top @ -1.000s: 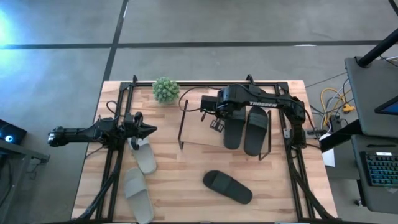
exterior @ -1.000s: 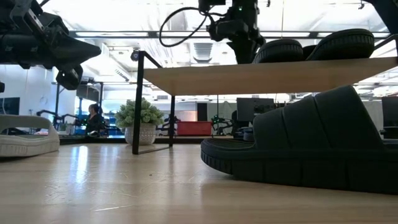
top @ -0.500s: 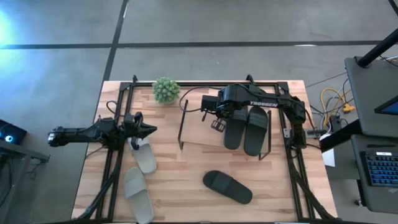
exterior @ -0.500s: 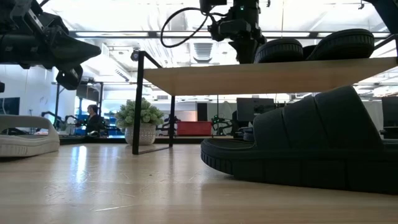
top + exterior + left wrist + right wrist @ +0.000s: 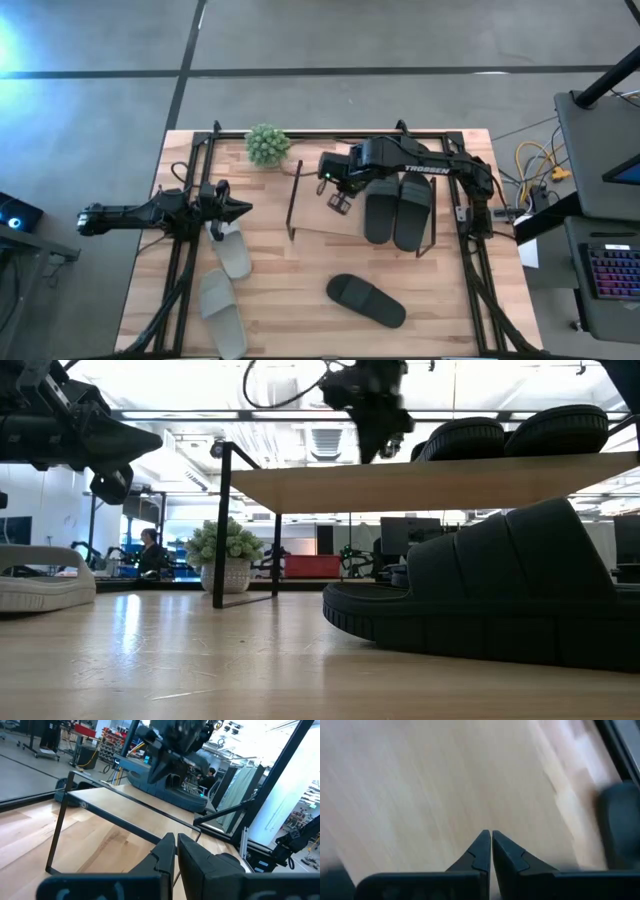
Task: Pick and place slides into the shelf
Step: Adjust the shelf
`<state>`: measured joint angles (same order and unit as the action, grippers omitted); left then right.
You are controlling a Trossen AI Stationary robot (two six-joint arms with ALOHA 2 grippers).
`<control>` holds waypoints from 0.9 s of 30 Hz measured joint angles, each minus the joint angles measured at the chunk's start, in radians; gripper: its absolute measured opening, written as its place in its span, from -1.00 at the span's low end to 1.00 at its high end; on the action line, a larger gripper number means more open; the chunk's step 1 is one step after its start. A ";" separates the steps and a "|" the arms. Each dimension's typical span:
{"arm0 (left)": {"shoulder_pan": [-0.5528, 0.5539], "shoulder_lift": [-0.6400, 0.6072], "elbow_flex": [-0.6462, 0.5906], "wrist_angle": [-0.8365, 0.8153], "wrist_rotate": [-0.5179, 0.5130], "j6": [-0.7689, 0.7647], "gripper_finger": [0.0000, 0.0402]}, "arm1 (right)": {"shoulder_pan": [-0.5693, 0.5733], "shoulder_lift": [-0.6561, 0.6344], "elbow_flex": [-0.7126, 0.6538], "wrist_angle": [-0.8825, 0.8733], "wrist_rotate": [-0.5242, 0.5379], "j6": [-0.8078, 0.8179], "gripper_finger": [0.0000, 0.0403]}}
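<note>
Nearest you, one black slide (image 5: 366,300) lies loose on the tabletop (image 5: 290,270); it's probably light, soft rubber, so take it by the broad strap. Beside the pale slides (image 5: 222,283), your left tool (image 5: 243,209) waits, pressed together. Farther, two black slides (image 5: 397,208) sit on the shelf (image 5: 325,220); the right tool (image 5: 337,203), fingers together and empty, has drifted left off them

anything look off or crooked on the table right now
The black slide on the table in front of the shelf lies diagonal, unlike the two black slides lined up straight on top. Two beige slides lie on the table near the left pincer. Nothing looks damaged.
</note>
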<state>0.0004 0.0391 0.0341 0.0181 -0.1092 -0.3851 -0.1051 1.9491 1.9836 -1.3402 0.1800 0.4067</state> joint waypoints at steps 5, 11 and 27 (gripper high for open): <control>0.000 0.000 0.000 0.000 0.000 0.000 -0.97 | -0.068 0.000 -0.006 0.143 0.002 0.050 -0.96; 0.000 0.000 0.000 0.000 0.000 0.000 -0.97 | -0.157 0.015 -0.015 0.158 0.028 0.070 -0.96; 0.000 0.000 0.000 0.000 0.000 0.000 -0.97 | -0.207 0.141 -0.016 0.173 -0.018 0.046 -0.96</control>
<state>0.0006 0.0395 0.0341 0.0181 -0.1089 -0.3851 -0.3124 2.0902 1.9680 -1.1675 0.1615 0.4524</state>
